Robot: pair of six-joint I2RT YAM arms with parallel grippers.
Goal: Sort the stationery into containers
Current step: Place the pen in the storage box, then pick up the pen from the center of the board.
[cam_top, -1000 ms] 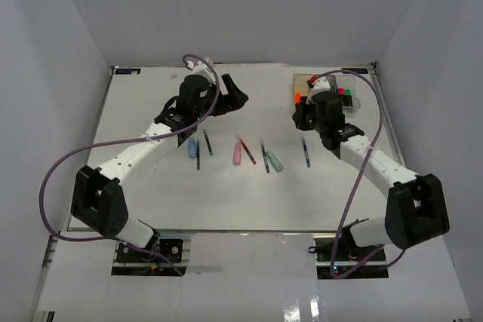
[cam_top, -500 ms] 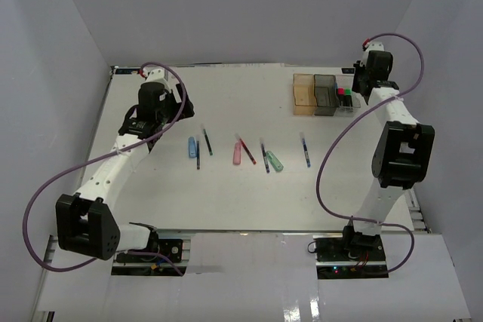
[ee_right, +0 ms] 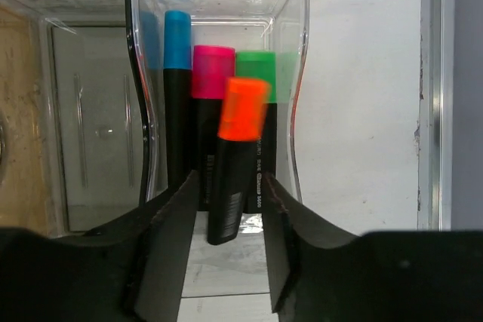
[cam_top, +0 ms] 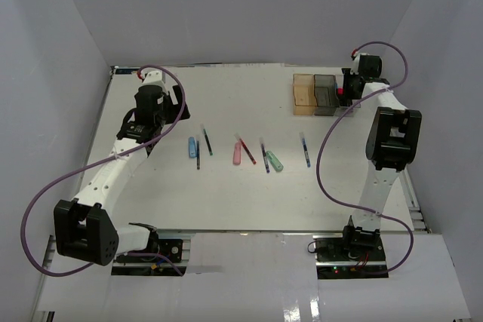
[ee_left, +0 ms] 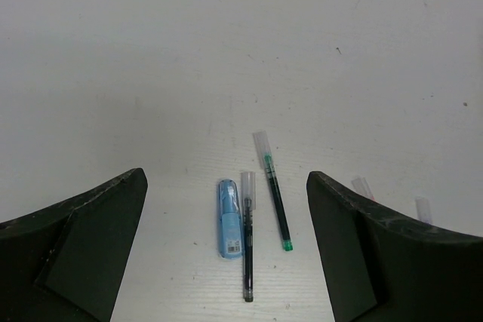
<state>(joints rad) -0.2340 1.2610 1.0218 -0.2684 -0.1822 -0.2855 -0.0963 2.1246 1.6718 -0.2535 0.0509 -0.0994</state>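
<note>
The joined containers stand at the back right: amber bin (cam_top: 303,96), dark grey bin (cam_top: 324,94), clear bin (cam_top: 348,105). My right gripper (cam_top: 348,90) (ee_right: 226,186) hangs over the clear bin (ee_right: 298,50), jaws apart. An orange-capped highlighter (ee_right: 235,164) tilts loose between them, its cap blurred. Blue-, pink- and green-capped highlighters (ee_right: 213,103) stand in that bin. My left gripper (cam_top: 178,103) (ee_left: 226,180) is open and empty above the table, back from a pale blue stick (ee_left: 229,218), a dark pen (ee_left: 248,250) and a green-tipped pen (ee_left: 275,201).
More stationery lies in a row mid-table: a pink stick (cam_top: 237,153), a red pen (cam_top: 247,151), a dark pen (cam_top: 264,155), a mint stick (cam_top: 275,161) and a blue pen (cam_top: 305,149). White walls close in the table (cam_top: 226,194) on three sides.
A second ago both arms reached over mid-table. The right one has swung back to the clear bin with the orange highlighter, which now sits loose between its jaws. The left arm pulled back left.
</note>
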